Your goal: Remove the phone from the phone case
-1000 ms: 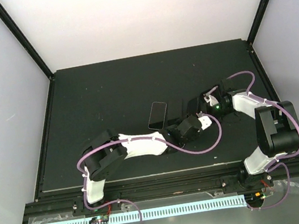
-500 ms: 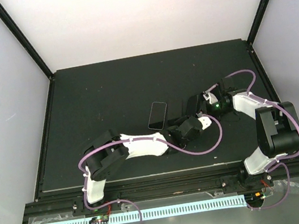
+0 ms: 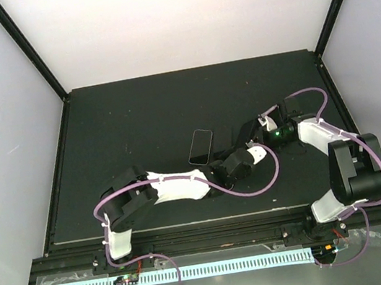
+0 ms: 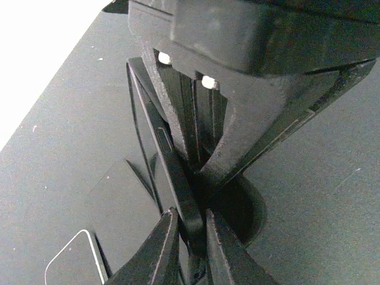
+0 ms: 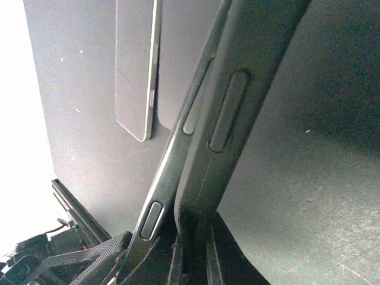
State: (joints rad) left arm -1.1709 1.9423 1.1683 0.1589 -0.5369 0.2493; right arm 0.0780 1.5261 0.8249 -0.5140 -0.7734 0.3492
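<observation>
Black phone case (image 5: 237, 101) with button mouldings, held on edge over the matte black table (image 3: 135, 115). The left gripper (image 4: 191, 222) pinches one side wall, and the right gripper (image 5: 194, 240) clamps the other. A dark-screened rectangular phone (image 3: 201, 146) lies flat just left of the case.

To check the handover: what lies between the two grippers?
The case, clamped by both pairs of jaws; the left wrist view shows it. The phone lies flat beside it.
</observation>
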